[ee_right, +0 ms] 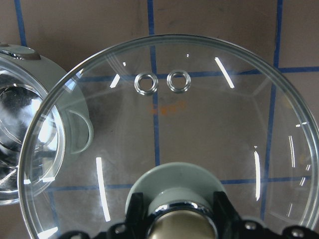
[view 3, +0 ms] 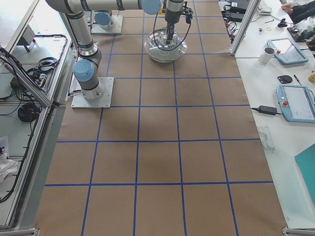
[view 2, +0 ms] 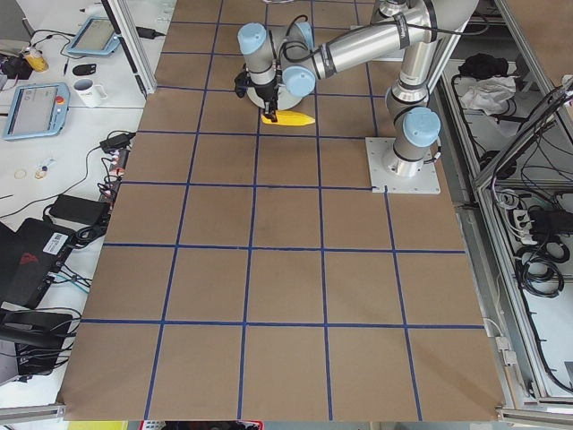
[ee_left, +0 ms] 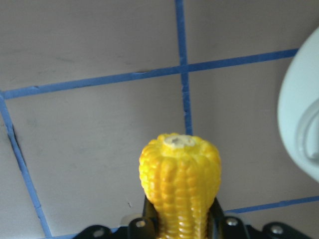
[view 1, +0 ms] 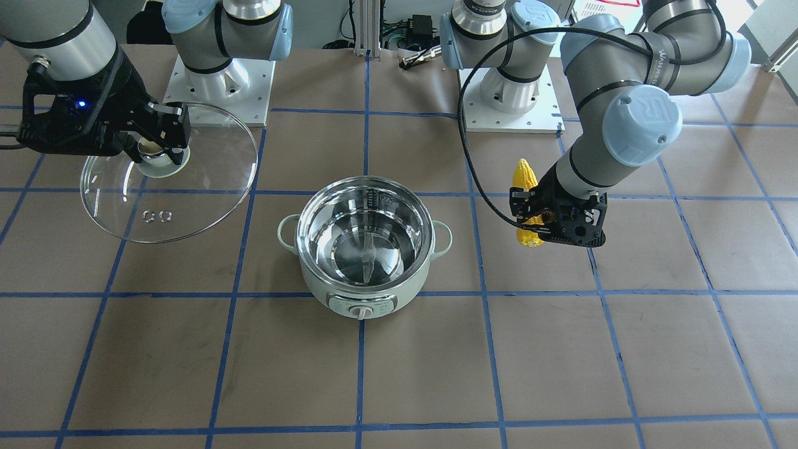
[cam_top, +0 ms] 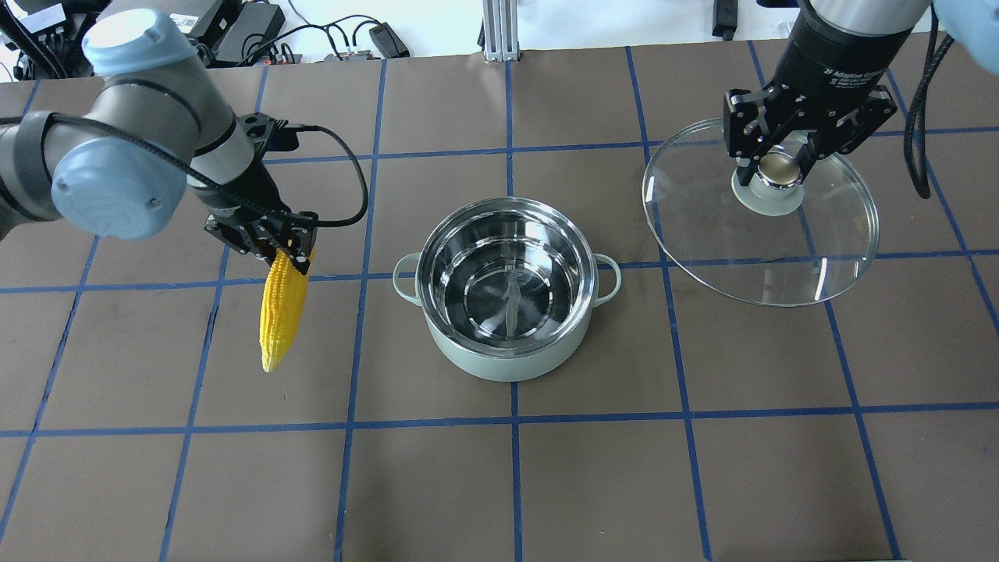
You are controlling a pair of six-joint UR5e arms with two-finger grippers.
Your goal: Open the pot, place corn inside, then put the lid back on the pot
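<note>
The left gripper (cam_top: 287,251) is clamped narrowly across the corn (cam_top: 281,316), near its thick end. The tapered tip sticks out well past the fingers. The ear is fully clear of the table (cam_top: 499,484). It is out to the left of the pot (cam_top: 511,351), well apart from it.

On the other side, the right gripper (cam_top: 779,162) pinches the beige knob of the lid (cam_top: 780,257). The glass disc hangs to the right of the pot, apparently lifted, and the pot is open with its steel inside bare.

The corn is held off-centre, so I judge it could pivot in the fingers on the way over. It looks shorter than the pot is wide; lowered flat, it should fit inside the rim. The knob looks smooth, and a slip would drop the glass.

The right gripper's wrist reads "2F Adaptive", with the rest cut off. A blue joint cap (view 1: 643,123) on the left arm bears a "UR" logo. The markings on the pot's inner wall and its control panel (view 1: 361,307) are too small to read.
</note>
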